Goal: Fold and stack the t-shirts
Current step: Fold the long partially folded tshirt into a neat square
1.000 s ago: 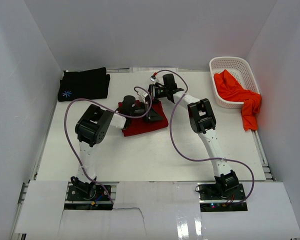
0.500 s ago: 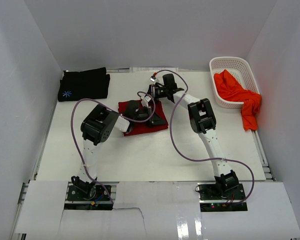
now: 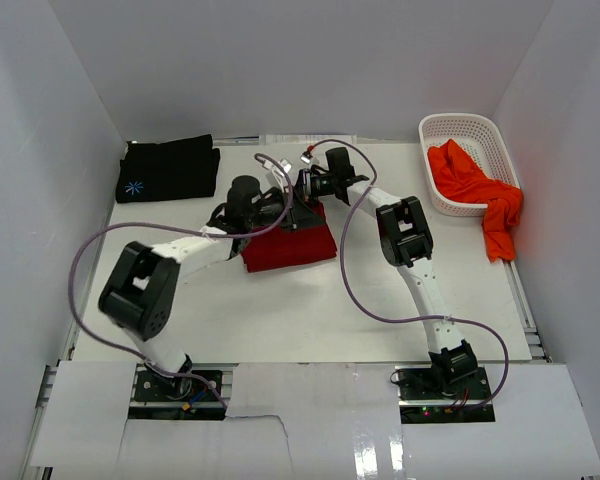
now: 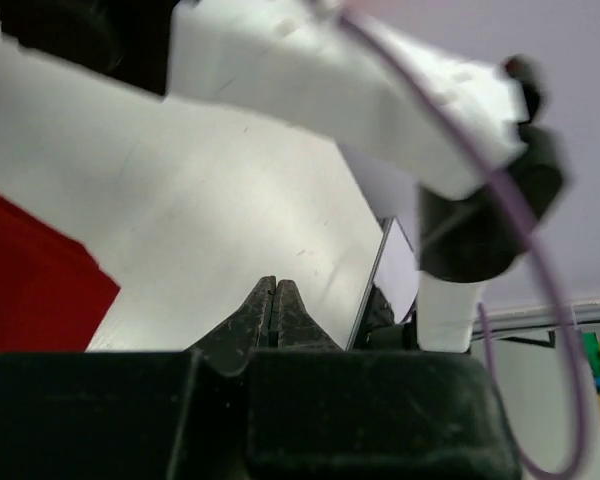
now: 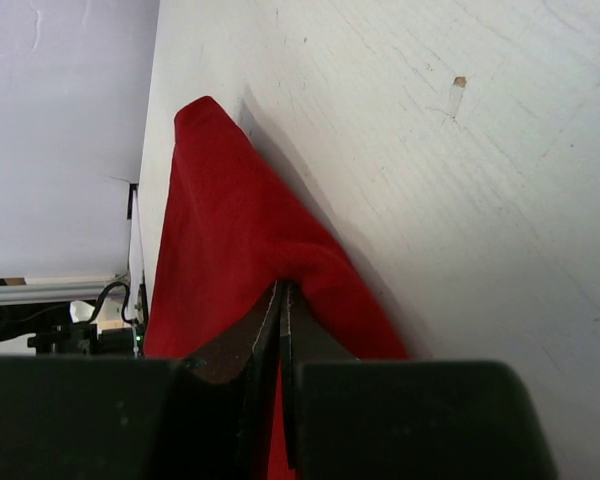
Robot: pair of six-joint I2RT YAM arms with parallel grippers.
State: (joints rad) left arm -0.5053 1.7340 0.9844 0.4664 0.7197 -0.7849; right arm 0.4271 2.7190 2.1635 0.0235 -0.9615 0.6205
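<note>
The dark red t-shirt (image 3: 292, 248) lies folded mid-table. My right gripper (image 3: 304, 190) is at its far edge, and in the right wrist view its jaws (image 5: 283, 292) are shut on a raised fold of the red cloth (image 5: 230, 230). My left gripper (image 3: 286, 213) hovers just left of it over the shirt's far part, shut (image 4: 275, 286) with nothing between the fingers; red cloth (image 4: 30, 275) shows at that view's left. The black t-shirt (image 3: 168, 170) with a small blue print lies folded at the far left. The orange-red t-shirt (image 3: 470, 185) spills over the basket's edge.
A white slotted basket (image 3: 462, 128) stands at the far right corner. White walls close in the table on three sides. Purple cables loop from both arms over the table; the right arm's links (image 3: 405, 235) stretch across the right middle.
My left arm has swung its elbow out to the left and near side, and its gripper has risen well above the red shirt. The right gripper has held still.
</note>
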